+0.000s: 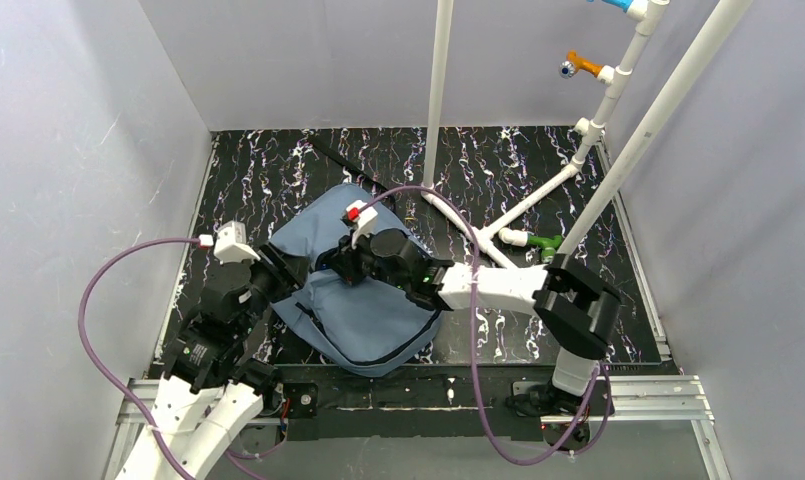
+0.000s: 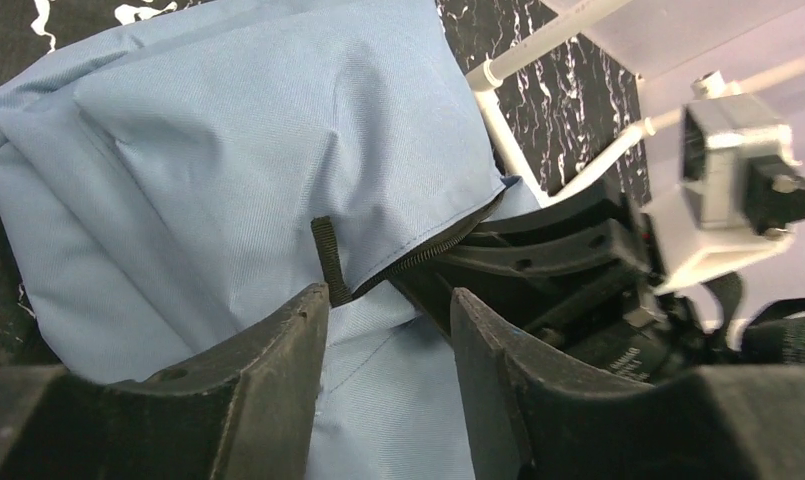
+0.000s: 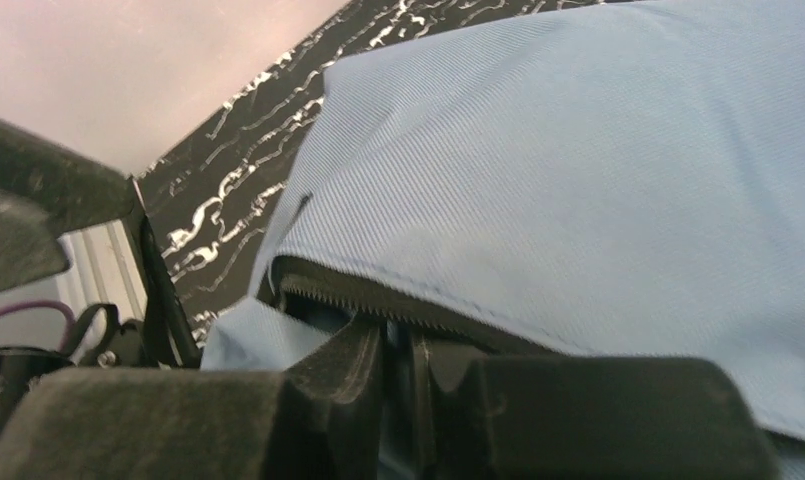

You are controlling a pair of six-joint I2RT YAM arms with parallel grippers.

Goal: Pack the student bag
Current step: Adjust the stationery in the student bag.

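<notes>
My left hand (image 1: 298,270) sits at the left edge of the student bag (image 1: 370,320). The bag lies in the middle of the black marbled tabletop (image 1: 248,170), toward the near edge where my arms are bolted. A purple cable (image 1: 86,300) loops out to the left of that arm.

In the left wrist view this hand (image 2: 388,298) is spread. Its two dark fingers (image 2: 278,380) stand apart, slate-blue fabric shows in the gap, and nothing is caught between them. A small black loop tab (image 2: 328,258) on the bag (image 2: 228,150) lies just beside the tip of the finger on the left of the view; I cannot tell whether they touch. To the right of the tab, the black zipper (image 2: 433,252) edge stands up off the lower panel. The fingers (image 2: 548,258) of my other hand are tucked in under that flap.

From above, my right hand (image 1: 336,268) is over the upper part of the bag, with its arm stretched in from the right. In the right wrist view the hand (image 3: 398,335) has its fingers nearly pressed together, with only a thin slit between them. Their tips are at the zipper (image 3: 358,298), under the lifted fabric of the bag (image 3: 578,150). I cannot tell whether they are pinching that edge.

Farther right, white pipes (image 1: 523,205) cross on the tabletop with a green fitting (image 1: 544,243) beside them. An orange fitting (image 1: 581,65) sits higher up on the pipe frame.
</notes>
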